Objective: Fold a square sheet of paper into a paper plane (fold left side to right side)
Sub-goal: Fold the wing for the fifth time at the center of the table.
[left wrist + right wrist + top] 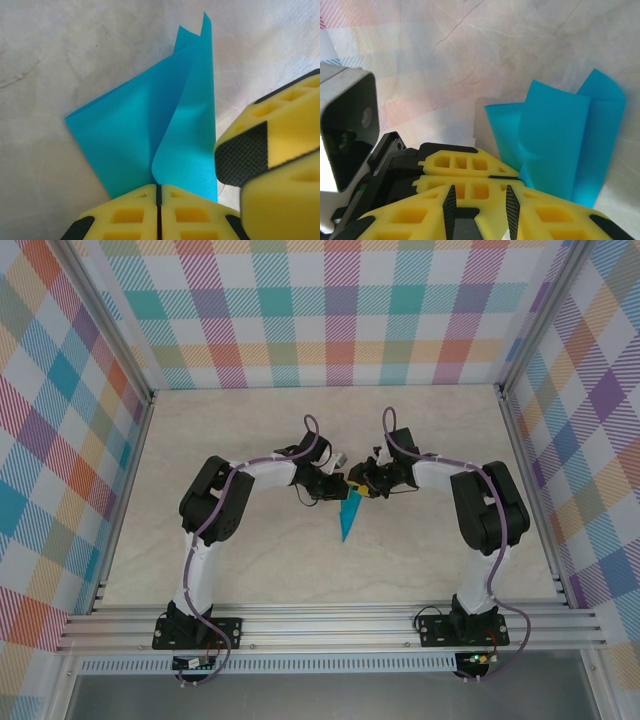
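Paper plane (pixel 350 518), half folded, is pinched at its broad end by the left gripper (pixel 158 192), jaws closed on it. The right gripper (pixel 480 202) hovers just beside with jaws narrowly apart, apparently empty. The plane's tip lies on the table (pixel 250 570), pointing toward the bases. It looks thin, light and springy, its flaps lifting, so it is best held gently along a creased edge.

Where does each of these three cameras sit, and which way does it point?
Top external: above and behind the arms, looking down on them, the table and the folded turquoise paper.
Left wrist: on the left wrist, facing along its shut left end effector, which pinches the paper.
Right wrist: on the right wrist, looking past its open right end effector toward the table.
Shared: both wrist views show the paper.
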### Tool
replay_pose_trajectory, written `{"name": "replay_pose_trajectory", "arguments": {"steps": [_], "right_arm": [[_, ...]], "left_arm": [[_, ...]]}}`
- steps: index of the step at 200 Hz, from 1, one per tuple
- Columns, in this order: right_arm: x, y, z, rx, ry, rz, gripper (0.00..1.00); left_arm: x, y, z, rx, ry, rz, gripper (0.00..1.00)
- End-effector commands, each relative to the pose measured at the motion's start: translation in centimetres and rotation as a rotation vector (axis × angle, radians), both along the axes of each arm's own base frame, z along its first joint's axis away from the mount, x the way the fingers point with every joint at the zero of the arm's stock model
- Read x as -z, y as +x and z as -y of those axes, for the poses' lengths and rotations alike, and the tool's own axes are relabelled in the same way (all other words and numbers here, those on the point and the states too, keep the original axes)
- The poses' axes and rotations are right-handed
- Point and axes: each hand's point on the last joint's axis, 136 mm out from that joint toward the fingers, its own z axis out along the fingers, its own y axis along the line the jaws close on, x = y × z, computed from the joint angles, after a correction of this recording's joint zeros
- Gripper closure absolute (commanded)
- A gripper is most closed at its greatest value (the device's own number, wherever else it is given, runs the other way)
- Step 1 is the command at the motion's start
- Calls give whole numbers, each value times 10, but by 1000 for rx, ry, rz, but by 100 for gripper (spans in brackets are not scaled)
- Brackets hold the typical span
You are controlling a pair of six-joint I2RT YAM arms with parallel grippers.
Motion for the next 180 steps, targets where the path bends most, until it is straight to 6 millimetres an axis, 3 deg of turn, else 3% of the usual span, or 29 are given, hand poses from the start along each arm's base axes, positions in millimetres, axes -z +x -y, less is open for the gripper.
{"name": "replay_pose_trajectory", "arguments": {"steps": [1,136,180], "right_arm": [[10,-3,-1,1,-20,-43,65],[42,-9,17,3,-166,-93,65],[60,-19,25,9,-219,-161,65]], "left_arm": [[10,-12,-4,21,62,-24,92],[12,-12,-4,20,65,-27,92],[-4,-12,-2,20,40,-7,85]]}}
